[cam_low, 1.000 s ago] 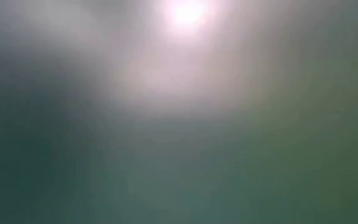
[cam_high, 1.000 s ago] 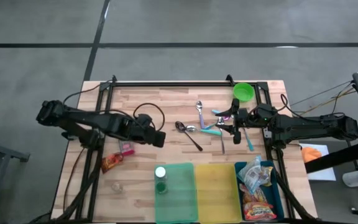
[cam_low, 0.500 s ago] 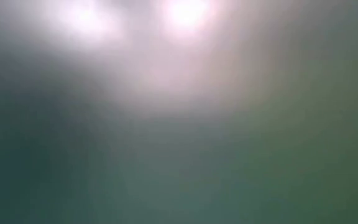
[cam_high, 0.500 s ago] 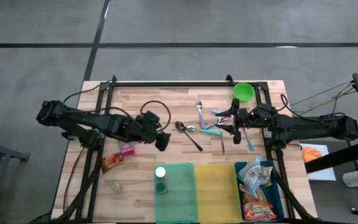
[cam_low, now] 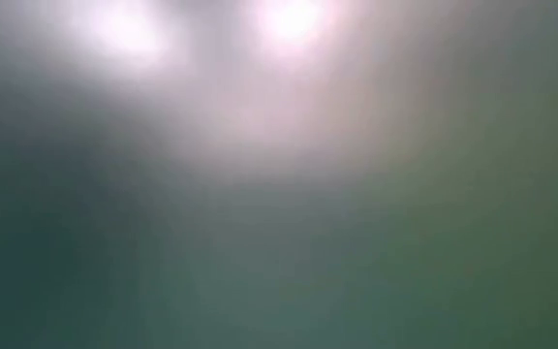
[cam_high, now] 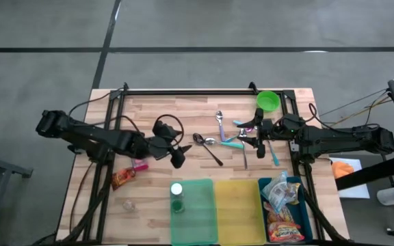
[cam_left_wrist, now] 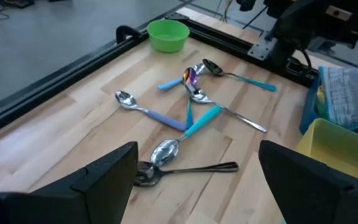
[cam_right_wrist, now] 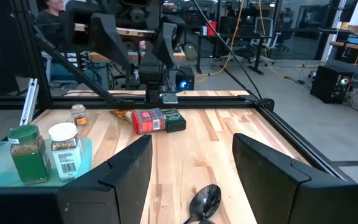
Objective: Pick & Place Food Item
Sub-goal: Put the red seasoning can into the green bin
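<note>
Left gripper [cam_high: 178,156] is hanging over mid-table with fingers apart, holding nothing. The red snack box [cam_right_wrist: 148,120] is lying on the wood to its left, near the orange packet [cam_high: 122,178]. Right gripper [cam_high: 250,134] is sitting open over the spoons [cam_left_wrist: 185,127], beside the green bowl [cam_high: 268,101].

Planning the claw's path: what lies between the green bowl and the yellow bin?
In the high view, a scatter of spoons lies between the green bowl and the yellow bin.
</note>
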Available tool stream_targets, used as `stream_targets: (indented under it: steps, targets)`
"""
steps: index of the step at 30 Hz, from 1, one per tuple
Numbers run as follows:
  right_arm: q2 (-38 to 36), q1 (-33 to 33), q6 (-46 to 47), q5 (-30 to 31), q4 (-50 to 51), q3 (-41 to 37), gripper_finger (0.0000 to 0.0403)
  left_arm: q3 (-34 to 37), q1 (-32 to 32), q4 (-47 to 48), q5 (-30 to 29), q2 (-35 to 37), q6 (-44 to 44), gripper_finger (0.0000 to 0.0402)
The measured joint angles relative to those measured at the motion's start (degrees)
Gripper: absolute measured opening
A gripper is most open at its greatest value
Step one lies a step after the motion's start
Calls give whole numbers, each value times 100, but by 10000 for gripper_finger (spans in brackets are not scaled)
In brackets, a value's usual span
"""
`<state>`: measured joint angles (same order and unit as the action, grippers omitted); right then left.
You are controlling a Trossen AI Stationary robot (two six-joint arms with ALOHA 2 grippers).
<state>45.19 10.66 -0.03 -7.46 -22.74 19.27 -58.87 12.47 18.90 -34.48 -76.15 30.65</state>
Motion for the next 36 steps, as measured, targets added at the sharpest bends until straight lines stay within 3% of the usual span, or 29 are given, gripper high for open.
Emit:
stream_targets:
  steps: [9,18,29,36]
  targets:
    - [0,-2,1,-2,2,0,221,295,17,477,85,373,1252,338]
    - [0,-1,1,-2,-1,0,221,48,17,2497,123,620,3916,338]
    - [0,0,0,-2,-2,0,221,0,80,4201,1288,631,6922,338]
    - [0,0,0,-1,-2,0,221,163,540,4897,1399,595,8598,338]
